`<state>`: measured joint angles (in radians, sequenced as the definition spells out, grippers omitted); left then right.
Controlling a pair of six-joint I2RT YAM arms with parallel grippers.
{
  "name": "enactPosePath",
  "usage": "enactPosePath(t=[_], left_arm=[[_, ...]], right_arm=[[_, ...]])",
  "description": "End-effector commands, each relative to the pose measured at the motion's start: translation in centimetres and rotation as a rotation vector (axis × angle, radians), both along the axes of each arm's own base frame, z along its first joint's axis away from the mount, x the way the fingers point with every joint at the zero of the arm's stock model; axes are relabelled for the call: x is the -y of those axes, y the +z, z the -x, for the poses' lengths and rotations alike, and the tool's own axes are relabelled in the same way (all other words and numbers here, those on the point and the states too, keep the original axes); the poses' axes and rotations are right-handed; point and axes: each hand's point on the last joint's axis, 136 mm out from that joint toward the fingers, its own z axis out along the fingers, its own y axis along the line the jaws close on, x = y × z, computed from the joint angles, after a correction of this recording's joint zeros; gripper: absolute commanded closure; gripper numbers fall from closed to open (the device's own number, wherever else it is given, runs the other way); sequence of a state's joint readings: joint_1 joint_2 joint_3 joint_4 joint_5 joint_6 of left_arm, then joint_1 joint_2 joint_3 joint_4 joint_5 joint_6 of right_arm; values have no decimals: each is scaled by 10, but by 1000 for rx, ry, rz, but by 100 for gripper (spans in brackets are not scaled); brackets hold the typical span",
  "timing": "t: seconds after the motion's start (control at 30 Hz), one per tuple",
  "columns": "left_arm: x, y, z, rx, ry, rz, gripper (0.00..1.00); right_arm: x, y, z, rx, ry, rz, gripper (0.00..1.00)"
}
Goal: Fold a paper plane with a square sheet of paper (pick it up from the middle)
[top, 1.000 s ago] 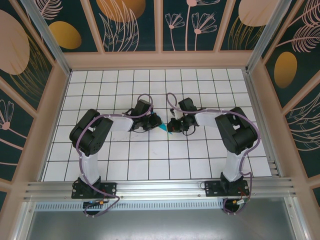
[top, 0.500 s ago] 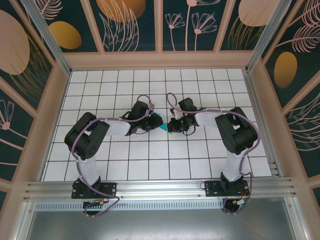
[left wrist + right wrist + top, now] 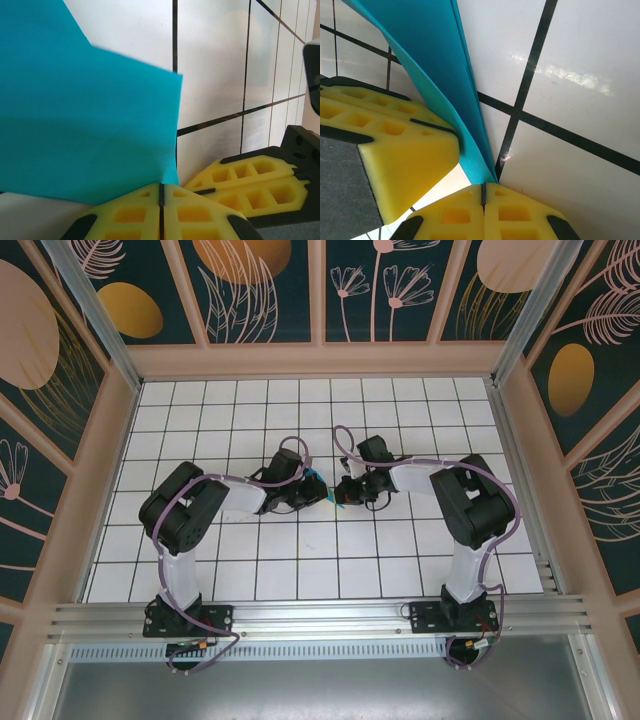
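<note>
The square sheet of paper [image 3: 85, 125] is bright cyan-blue and folded into layers. It is held just above the white tiles between both grippers. Whether it has the shape of the paper plane I cannot tell. My left gripper [image 3: 161, 186] is shut on one lower corner of it. My right gripper [image 3: 482, 184] is shut on a narrow end of the layered paper [image 3: 435, 65]. In the top view the left gripper [image 3: 316, 492] and right gripper [image 3: 343, 491] nearly touch mid-table. A sliver of paper [image 3: 317, 478] shows between them.
The right gripper's yellow fingers [image 3: 250, 180] sit close beside the left jaws, and a left finger [image 3: 395, 145] presses against the paper in the right wrist view. The white gridded table [image 3: 300, 560] is walled by wooden frames [image 3: 320, 360] on three sides.
The left gripper has slid right toward the right gripper and its jaws have closed the last bit on the paper. Less of the paper shows from above. The right arm has stayed put.
</note>
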<state>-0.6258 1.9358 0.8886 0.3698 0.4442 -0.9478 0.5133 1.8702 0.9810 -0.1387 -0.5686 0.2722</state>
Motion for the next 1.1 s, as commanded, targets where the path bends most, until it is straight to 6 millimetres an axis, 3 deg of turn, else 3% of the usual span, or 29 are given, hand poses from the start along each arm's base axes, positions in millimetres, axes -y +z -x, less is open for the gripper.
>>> enactPosePath(t=[0.0,0.43,0.47,0.7,1.07], left_arm=[[1,-9,-4,-13,12,-27,91],[-34,-30,-14,-16,105,-254,91],[-29,-21,-24,10,105,-244,91],[-39,-5,-42,62,109,-255,88],[-47,4,-58,97,95,-244,86]], right_arm=[[23,-36,15,-93,-45,126,100],[49,-58,28,-120,-58,261,100],[51,-60,30,-122,-58,270,100],[59,-68,35,-137,-60,308,100],[60,-70,36,-141,-59,318,100]])
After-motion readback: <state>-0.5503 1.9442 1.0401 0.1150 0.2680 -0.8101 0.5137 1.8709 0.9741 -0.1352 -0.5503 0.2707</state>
